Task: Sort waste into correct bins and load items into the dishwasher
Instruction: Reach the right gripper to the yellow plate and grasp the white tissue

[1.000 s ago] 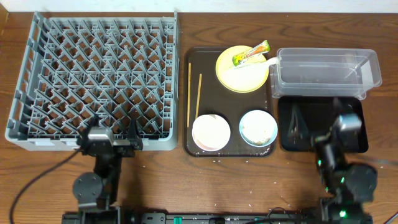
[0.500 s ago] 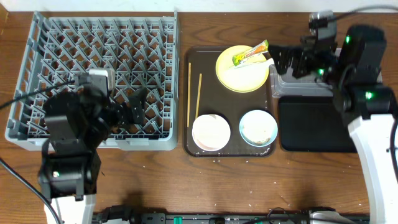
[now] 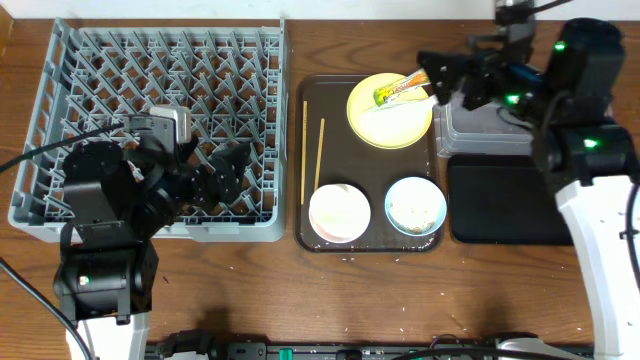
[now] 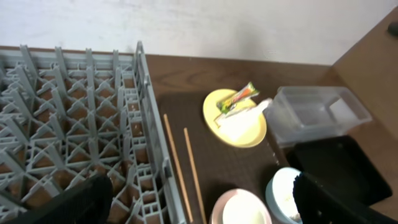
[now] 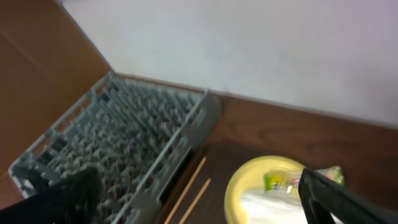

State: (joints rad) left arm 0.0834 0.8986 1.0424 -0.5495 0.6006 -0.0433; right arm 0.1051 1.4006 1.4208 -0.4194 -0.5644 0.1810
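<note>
The green-and-orange wrapper (image 3: 403,87) and a crumpled white piece (image 3: 424,98) lie on the yellow plate (image 3: 385,120). A white bowl (image 3: 340,212) and a light blue bowl (image 3: 415,205) with rice scraps sit on the brown tray's near end. The chopsticks (image 3: 304,150) lie along its left side. My right gripper (image 3: 447,78) is open, above the clear tub (image 3: 495,128), just right of the wrapper (image 5: 298,182). My left gripper (image 3: 225,170) is open over the grey dish rack (image 3: 130,90) at its front right. The black tray (image 3: 510,205) is empty. No small white cup shows.
The dark brown serving tray (image 3: 368,165) lies between the rack and the bins. The right arm hides most of the clear tub in the overhead view; the left wrist view shows the tub (image 4: 317,112) whole. A wall runs behind the table.
Both arms rose from the table's front edge. The right gripper swung to the far right and reached left toward the plate. The left gripper came over the rack's front right.
</note>
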